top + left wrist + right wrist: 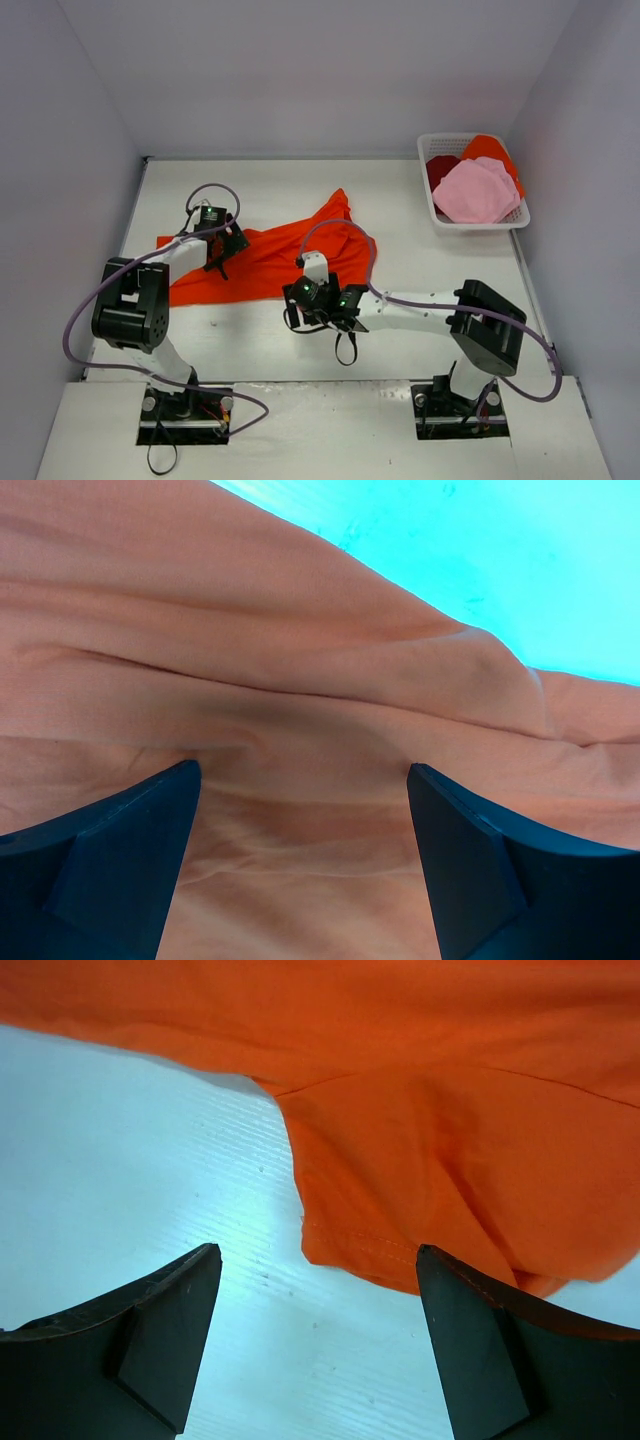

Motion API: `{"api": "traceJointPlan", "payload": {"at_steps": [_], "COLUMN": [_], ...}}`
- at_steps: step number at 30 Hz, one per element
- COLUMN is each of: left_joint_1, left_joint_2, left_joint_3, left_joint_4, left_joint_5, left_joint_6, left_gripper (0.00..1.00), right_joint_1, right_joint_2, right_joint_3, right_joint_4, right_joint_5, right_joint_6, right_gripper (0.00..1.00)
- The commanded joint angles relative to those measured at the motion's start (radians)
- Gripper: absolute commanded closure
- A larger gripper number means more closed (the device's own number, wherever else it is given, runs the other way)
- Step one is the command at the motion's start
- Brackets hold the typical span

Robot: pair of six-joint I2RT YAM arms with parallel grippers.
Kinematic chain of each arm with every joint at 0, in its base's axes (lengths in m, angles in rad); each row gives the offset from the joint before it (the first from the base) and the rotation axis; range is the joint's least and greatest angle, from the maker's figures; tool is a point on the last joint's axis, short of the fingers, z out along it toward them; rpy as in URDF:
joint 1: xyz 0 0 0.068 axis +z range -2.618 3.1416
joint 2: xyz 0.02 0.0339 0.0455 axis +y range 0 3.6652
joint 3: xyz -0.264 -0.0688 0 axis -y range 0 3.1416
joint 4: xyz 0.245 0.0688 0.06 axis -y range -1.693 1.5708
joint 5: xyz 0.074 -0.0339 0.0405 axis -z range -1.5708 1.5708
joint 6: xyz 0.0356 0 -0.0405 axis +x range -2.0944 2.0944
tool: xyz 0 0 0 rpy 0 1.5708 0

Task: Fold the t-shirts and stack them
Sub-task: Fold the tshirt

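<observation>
Near the middle of the surface (420,262) lies the orange shirt (265,262), rumpled and spread slantwise, not flat. I have the left claw (300,850) spread wide over its left part, holding nothing, with creased cloth under both fingers. The right claw (315,1340) is also spread and empty at the near hem (350,1252), one finger over cloth, the other over bare surface. My worry: closing left on those ridges could pinch several layers and bunch the shirt; closing right could slip off the thin edge. The pink shirt (475,192) and others sit in the basket (428,182), well apart.
</observation>
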Motion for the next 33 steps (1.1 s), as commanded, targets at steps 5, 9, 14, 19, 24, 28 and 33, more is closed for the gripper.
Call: {"api": "traceJointPlan", "payload": {"at_steps": [5,9,14,19,24,28,33], "left_joint_1": [0.008,0.008,0.008,0.01,0.008,0.013,0.017], "left_joint_2": [-0.117,-0.192,-0.292,-0.37,-0.448,-0.468,-0.473], "left_joint_3": [-0.038,-0.076,-0.101,-0.104,-0.136,-0.161,-0.195], "left_joint_4": [-0.044,-0.077,-0.123,-0.186,-0.239,-0.271,-0.27], "left_joint_5": [-0.016,-0.019,-0.03,-0.05,-0.073,-0.082,-0.07], "left_joint_6": [0.018,0.007,-0.005,-0.001,-0.001,-0.015,-0.034], "left_gripper": [0.2,0.2,0.2,0.2,0.2,0.2,0.2], "right_joint_1": [0.013,0.024,0.028,0.027,0.028,0.033,0.035], "right_joint_2": [-0.093,-0.087,-0.077,-0.062,-0.036,-0.018,-0.002], "right_joint_3": [-0.005,-0.038,-0.044,-0.053,-0.076,-0.075,-0.078], "right_joint_4": [-0.064,-0.064,-0.061,-0.046,0.003,0.015,0.046], "right_joint_5": [0.074,0.077,0.09,0.098,0.08,0.064,0.067], "right_joint_6": [0.024,0.043,0.048,0.046,0.051,0.048,0.044], "right_gripper": [0.25,0.26,0.27,0.28,0.3,0.32,0.32]}}
